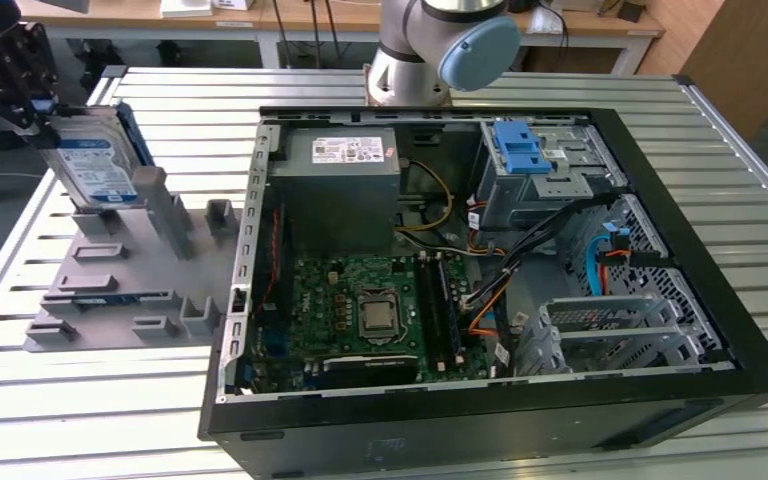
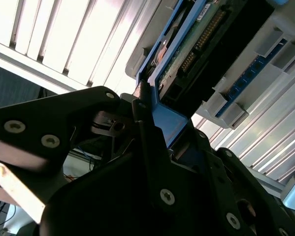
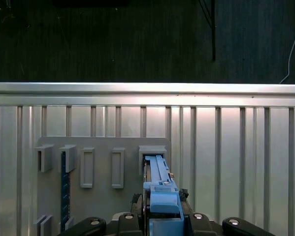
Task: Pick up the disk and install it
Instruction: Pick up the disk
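Note:
The disk [image 1: 91, 168], a silver-grey drive with a blue-and-white label in a blue carrier, stands on edge at the exterior view's far left. Its lower end is at a slot of the grey holder rack [image 1: 117, 290]; I cannot tell whether it is clear of the slot. My gripper [image 1: 40, 108] is shut on the disk's upper end. In the first wrist view the disk [image 3: 158, 182] is seen edge-on between the fingers [image 3: 196, 219], pointing at a holder slot [image 3: 152, 151]. The second wrist view shows its circuit-board side [image 2: 196, 49] and the clamped blue carrier [image 2: 167, 123].
An open black computer case [image 1: 491, 410] lies on the slatted metal table [image 1: 91, 410]. Inside are a blue-latched drive cage [image 1: 524, 150], a grey power supply [image 1: 344, 175], a motherboard [image 1: 371, 310] and cables. The arm's base [image 1: 424, 50] stands behind the case.

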